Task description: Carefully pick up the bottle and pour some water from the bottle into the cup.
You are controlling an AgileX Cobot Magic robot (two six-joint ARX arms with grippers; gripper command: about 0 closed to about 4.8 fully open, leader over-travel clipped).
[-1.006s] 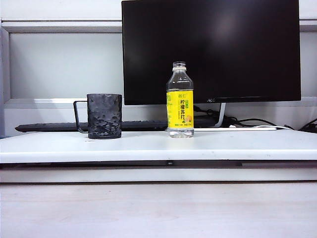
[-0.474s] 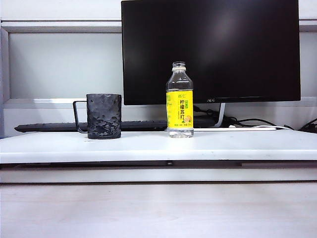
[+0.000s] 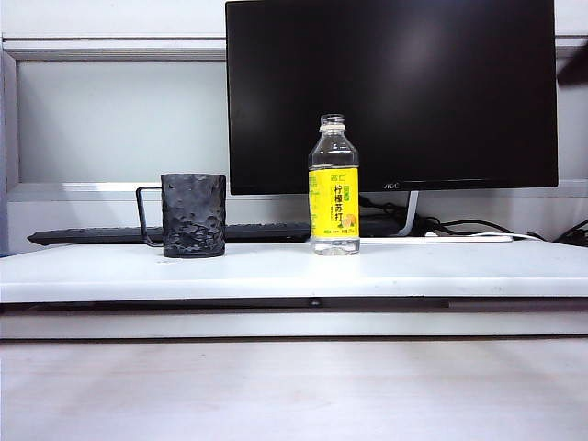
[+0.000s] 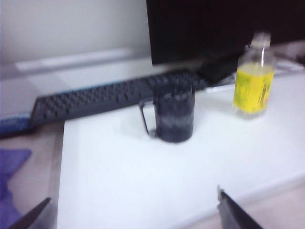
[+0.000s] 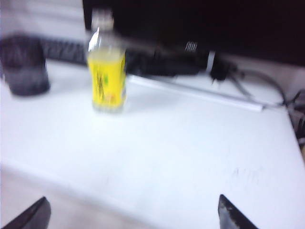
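Observation:
The bottle [image 3: 334, 188], clear plastic with a yellow label and no cap, stands upright on the white shelf [image 3: 413, 271] in front of the monitor. A little water shows clear at its base. The dark dimpled cup [image 3: 193, 215] stands upright to its left, its thin handle pointing left. A dark part of an arm shows at the upper right edge of the exterior view. In the left wrist view my left gripper [image 4: 136, 210] is open and empty, well short of the cup [image 4: 174, 114] and bottle [image 4: 253, 78]. In the right wrist view my right gripper [image 5: 133, 212] is open and empty, well short of the bottle [image 5: 107, 71]; the cup [image 5: 25, 64] is beyond it.
A black monitor [image 3: 390, 92] rises right behind the bottle. A black keyboard [image 3: 101, 235] lies behind the cup. Cables [image 3: 459, 225] and a white bar [image 5: 195, 93] lie near the monitor stand. A blue-purple cloth [image 4: 12, 191] lies off the shelf's edge.
In the exterior view the bottle and the cup stand where they were, and part of an arm has come into that view.

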